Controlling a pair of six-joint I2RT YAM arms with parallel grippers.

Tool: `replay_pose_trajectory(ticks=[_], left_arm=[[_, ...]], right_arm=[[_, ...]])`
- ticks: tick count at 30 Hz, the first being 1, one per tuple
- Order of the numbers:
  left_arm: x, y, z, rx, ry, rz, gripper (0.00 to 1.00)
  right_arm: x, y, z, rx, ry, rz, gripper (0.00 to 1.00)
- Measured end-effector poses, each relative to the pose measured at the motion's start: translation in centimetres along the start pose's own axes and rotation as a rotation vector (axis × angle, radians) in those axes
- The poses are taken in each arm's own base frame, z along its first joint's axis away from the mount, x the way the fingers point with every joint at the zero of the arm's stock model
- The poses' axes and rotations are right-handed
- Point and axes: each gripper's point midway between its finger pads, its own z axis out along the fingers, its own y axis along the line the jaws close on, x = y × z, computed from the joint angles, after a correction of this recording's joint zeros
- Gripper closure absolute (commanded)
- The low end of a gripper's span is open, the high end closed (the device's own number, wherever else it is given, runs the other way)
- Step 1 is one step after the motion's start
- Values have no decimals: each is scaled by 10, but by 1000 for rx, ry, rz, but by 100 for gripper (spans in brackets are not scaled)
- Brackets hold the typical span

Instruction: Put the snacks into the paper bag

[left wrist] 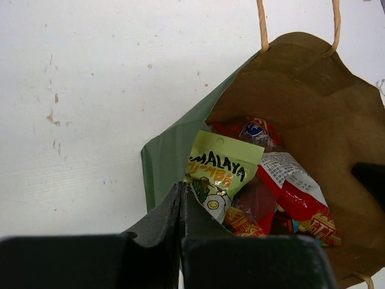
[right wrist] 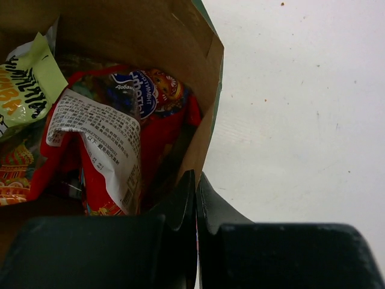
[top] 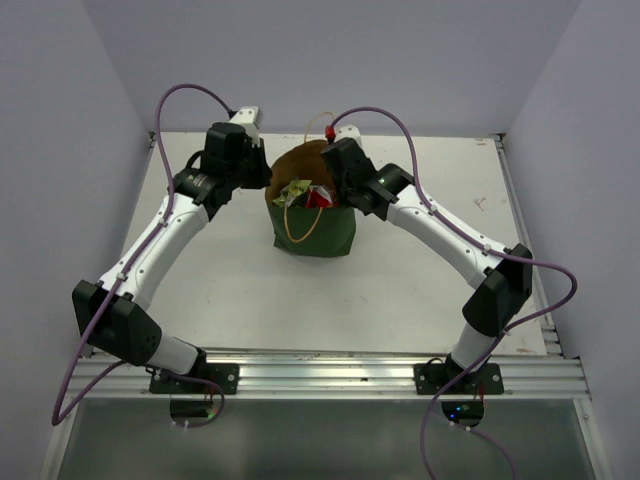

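The dark green paper bag stands upright mid-table with its brown inside showing. My left gripper is shut on the bag's left rim, and its jaws meet at the green wall. My right gripper is shut on the bag's right rim. Inside the bag lie the yellow-green packet and the large red candy bag. Both also show in the right wrist view, the yellow-green packet beside the red bag. A red packet with a blue logo lies behind them. I see no purple or grey-blue packet.
The white table surrounds the bag, walled at the back and on both sides. One tan loop handle hangs over the bag's front, another stands up above the back rim. A metal rail runs along the near edge.
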Motion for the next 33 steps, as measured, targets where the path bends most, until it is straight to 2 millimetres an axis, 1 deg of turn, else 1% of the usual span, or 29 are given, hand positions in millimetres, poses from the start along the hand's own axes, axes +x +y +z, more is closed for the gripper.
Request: replay_pose_trajectory(ticks=[4,6,9,12,15,18,20,23,25,28,31,33], left_arm=[[1,0,-3,-5,-2,3,100],[3,-1,-7,-25,0,12,100],[12,-11,-20,-44,18,44,100],[23,-23,-38,-38,46,55,100],[27,-24,-58,-42,59,39,100],[27,-23,-75,-47,58,16,100],[26,-22,-84,-48,54,6,100],[25,-21,-97,-46,45,-14,100],[27,-22,-103,-36,50,-23,100],[38,-24,-106,-20,74,-32,100],[48,-24,-105,-11,105,-29,100],[46,-26,-105,-5,95,-30,100]], right_arm=[[-1,1,-2,-13,3,4,100],[-3,0,-9,-19,15,-1,100],[-10,-3,-23,-32,25,-5,100],[-19,-6,-45,-43,29,-15,100],[-20,-6,-64,-53,37,-28,100],[-9,-4,-79,-61,66,-36,100],[-2,2,-85,-76,76,-38,100],[24,8,-93,-89,121,-52,100],[41,9,-94,-90,151,-57,100],[57,10,-95,-96,190,-43,100],[63,10,-95,-93,206,-30,100],[65,9,-95,-88,209,-25,100]])
